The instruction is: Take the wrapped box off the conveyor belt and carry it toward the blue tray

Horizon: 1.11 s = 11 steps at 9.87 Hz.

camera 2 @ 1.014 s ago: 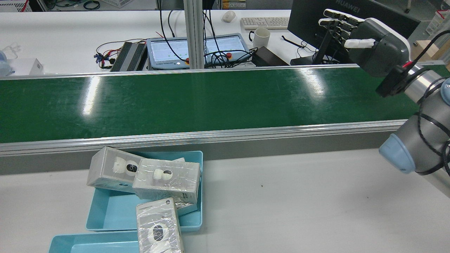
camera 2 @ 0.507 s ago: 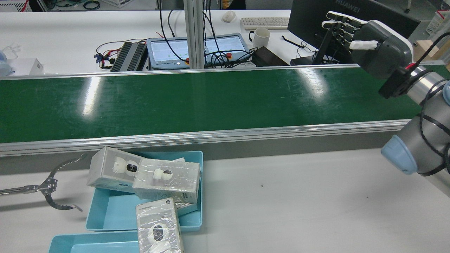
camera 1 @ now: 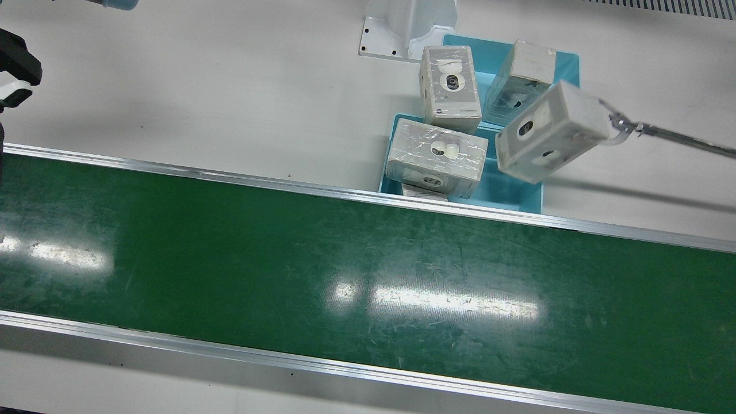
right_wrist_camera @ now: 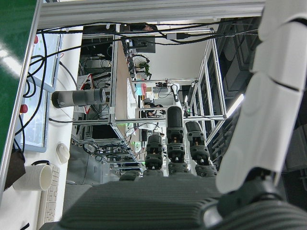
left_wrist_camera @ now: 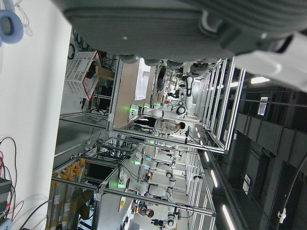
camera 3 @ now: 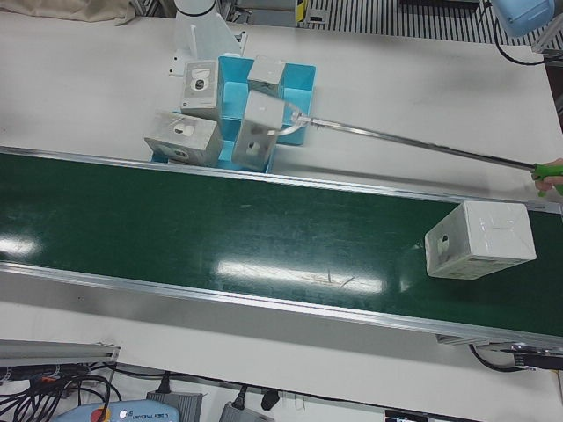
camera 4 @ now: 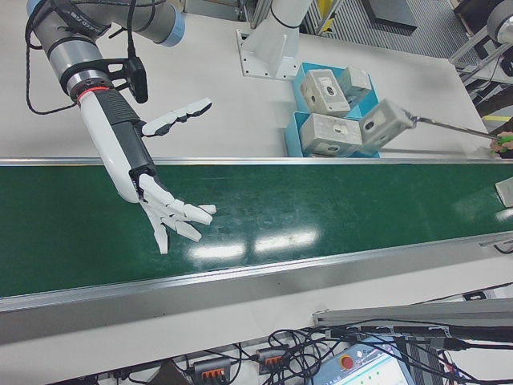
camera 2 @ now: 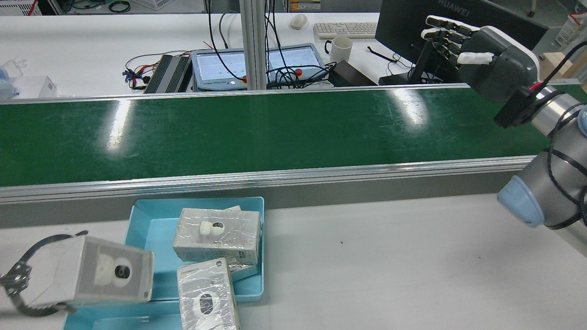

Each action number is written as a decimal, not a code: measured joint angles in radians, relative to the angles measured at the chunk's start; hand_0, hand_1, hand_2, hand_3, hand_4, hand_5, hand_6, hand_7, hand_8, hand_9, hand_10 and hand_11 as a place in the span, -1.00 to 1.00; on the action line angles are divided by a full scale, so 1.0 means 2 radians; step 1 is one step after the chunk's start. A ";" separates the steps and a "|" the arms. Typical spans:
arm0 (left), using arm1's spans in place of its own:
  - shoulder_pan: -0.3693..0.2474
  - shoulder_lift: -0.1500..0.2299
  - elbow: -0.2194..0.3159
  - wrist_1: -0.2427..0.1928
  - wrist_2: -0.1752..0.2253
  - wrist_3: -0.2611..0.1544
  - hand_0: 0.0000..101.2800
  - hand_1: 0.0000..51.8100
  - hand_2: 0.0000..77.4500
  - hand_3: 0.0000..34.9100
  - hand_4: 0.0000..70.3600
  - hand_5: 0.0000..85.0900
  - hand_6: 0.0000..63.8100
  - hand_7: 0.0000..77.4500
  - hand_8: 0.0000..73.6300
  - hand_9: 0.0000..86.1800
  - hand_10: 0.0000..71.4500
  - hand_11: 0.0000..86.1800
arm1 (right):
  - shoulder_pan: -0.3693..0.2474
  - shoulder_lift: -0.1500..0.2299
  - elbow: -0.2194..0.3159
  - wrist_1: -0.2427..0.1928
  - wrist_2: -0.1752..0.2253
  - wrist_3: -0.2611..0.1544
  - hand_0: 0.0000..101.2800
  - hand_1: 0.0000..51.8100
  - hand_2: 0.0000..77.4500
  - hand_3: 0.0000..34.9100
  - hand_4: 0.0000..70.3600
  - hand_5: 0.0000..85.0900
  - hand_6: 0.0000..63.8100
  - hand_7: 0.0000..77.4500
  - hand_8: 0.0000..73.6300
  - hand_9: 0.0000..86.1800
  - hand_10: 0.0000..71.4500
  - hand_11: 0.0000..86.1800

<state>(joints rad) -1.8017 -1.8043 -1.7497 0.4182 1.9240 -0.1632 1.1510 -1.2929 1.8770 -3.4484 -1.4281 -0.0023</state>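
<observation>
Green belt [camera 4: 321,200]: runs the full width; bare under the right hand.
Right hand [camera 4: 168,210]: hovers above the belt's left part, fingers spread wide, holding nothing.
Blue tray [camera 1: 517,187]: on the white table just behind the belt; tray boxes [camera 1: 437,150] lie piled in it.
Lifted box [camera 1: 549,132]: tilted, in the air over the tray, clamped in a grabber tool [camera 1: 667,135].
Wrapped box [camera 3: 479,239]: on the belt at its far right end, well apart from the right hand and the tray.
Left hand [left_wrist_camera: 192,24]: only its grey underside, white thumb and fingertips show; cannot tell finger state.
</observation>
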 joint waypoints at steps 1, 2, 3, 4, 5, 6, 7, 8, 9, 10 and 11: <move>0.000 0.000 0.000 0.000 0.000 0.000 -1.00 -1.00 -0.97 -1.00 -1.00 -0.97 -0.98 -0.99 -0.99 -0.99 -0.98 -0.99 | 0.000 0.001 0.000 0.000 0.000 0.000 -0.12 -0.71 -0.83 -1.00 -0.41 -0.73 -0.52 -0.20 -0.66 -0.63 -0.95 -0.97; 0.000 0.000 0.000 0.000 0.000 0.000 -1.00 -1.00 -0.97 -1.00 -1.00 -0.97 -0.98 -0.99 -0.99 -0.99 -0.98 -0.99 | -0.001 0.002 0.000 0.000 0.000 0.000 -0.12 -0.71 -0.83 -1.00 -0.41 -0.73 -0.52 -0.20 -0.66 -0.63 -0.95 -0.97; 0.000 0.000 0.000 0.000 0.000 0.000 -1.00 -1.00 -0.97 -1.00 -1.00 -0.99 -0.98 -0.99 -0.99 -0.99 -0.98 -0.99 | -0.002 0.002 -0.001 0.000 0.000 0.000 -0.12 -0.71 -0.82 -1.00 -0.41 -0.71 -0.52 -0.16 -0.63 -0.60 -0.97 -0.97; 0.000 0.000 0.000 0.000 0.000 0.000 -1.00 -1.00 -0.97 -1.00 -1.00 -0.99 -0.98 -0.99 -0.99 -0.99 -0.98 -0.99 | -0.002 0.002 -0.001 0.000 0.000 0.000 -0.12 -0.71 -0.82 -1.00 -0.41 -0.71 -0.52 -0.16 -0.63 -0.60 -0.97 -0.97; 0.000 0.000 0.000 0.000 0.000 0.000 -1.00 -1.00 -0.99 -1.00 -1.00 -0.97 -0.98 -0.99 -0.99 -0.99 -0.98 -0.99 | -0.003 0.002 -0.002 0.000 0.000 -0.001 -0.12 -0.71 -0.82 -1.00 -0.41 -0.71 -0.52 -0.16 -0.63 -0.60 -0.97 -0.89; 0.000 0.000 0.000 0.000 0.000 0.000 -1.00 -1.00 -0.97 -1.00 -1.00 -0.97 -0.98 -0.99 -0.99 -0.99 -1.00 -0.99 | -0.005 0.002 -0.002 0.000 0.000 -0.001 -0.12 -0.71 -0.82 -1.00 -0.41 -0.71 -0.50 -0.14 -0.63 -0.60 -0.97 -0.92; 0.000 0.000 0.000 0.000 0.000 0.000 -1.00 -1.00 -0.99 -1.00 -1.00 -0.97 -0.98 -0.99 -0.99 -0.99 -0.98 -0.99 | -0.006 0.001 -0.002 0.000 0.000 -0.001 -0.12 -0.71 -0.82 -1.00 -0.41 -0.71 -0.50 -0.14 -0.63 -0.60 -0.97 -0.92; 0.000 0.000 0.000 0.000 0.000 0.000 -1.00 -1.00 -0.97 -1.00 -1.00 -0.97 -0.98 -0.99 -0.99 -0.99 -0.98 -0.99 | -0.006 0.001 -0.003 0.000 0.000 -0.002 -0.12 -0.71 -0.82 -1.00 -0.41 -0.71 -0.50 -0.13 -0.63 -0.60 -0.97 -0.92; 0.000 0.000 0.000 0.000 0.000 0.000 -1.00 -1.00 -0.97 -1.00 -1.00 -0.97 -0.98 -0.99 -0.99 -0.99 -0.98 -0.99 | -0.007 0.001 -0.003 0.000 0.000 -0.002 -0.12 -0.71 -0.82 -1.00 -0.41 -0.71 -0.50 -0.14 -0.63 -0.60 -0.97 -0.92; 0.000 0.000 0.000 0.000 0.000 0.000 -1.00 -1.00 -0.99 -1.00 -1.00 -0.97 -0.98 -0.99 -0.99 -0.99 -0.98 -0.99 | -0.007 0.001 -0.003 0.000 0.000 -0.002 -0.12 -0.71 -0.82 -1.00 -0.41 -0.71 -0.50 -0.14 -0.63 -0.60 -0.97 -0.92; 0.000 0.000 0.000 0.000 0.000 0.000 -1.00 -1.00 -0.99 -1.00 -1.00 -0.97 -0.98 -0.99 -0.99 -0.99 -0.98 -0.99 | -0.007 0.001 -0.003 0.000 0.000 -0.002 -0.13 -0.71 -0.82 -1.00 -0.41 -0.71 -0.50 -0.13 -0.63 -0.58 -0.97 -0.92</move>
<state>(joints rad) -1.8017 -1.8042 -1.7497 0.4182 1.9240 -0.1632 1.1369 -1.2917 1.8705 -3.4484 -1.4281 -0.0061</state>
